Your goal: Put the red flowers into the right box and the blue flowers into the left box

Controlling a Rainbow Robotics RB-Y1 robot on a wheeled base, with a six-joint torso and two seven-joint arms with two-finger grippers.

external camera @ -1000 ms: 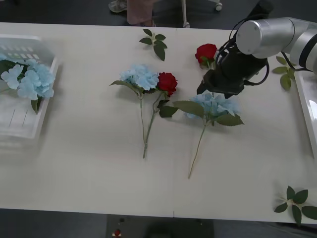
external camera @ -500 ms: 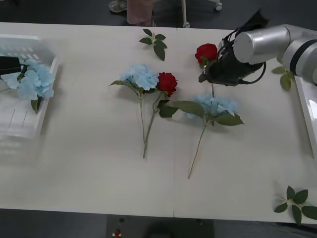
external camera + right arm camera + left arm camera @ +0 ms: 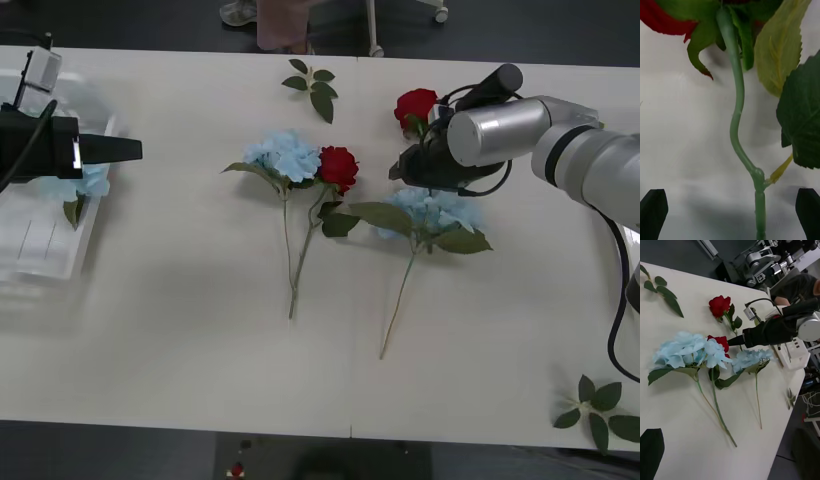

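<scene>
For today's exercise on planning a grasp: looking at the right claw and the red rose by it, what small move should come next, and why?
Probably close the right claw on the rose's stem. Its fingers are open on either side of the stem, just below the bloom of the far red rose, which lies on the table ungrasped.

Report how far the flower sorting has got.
Done: one blue flower lies in the left box. In hand: the right pincer, open, straddles the stem of the far red rose. The left pincer sits by the left box. Left: both roses, including the middle one, and two blue flowers on the table.
</scene>
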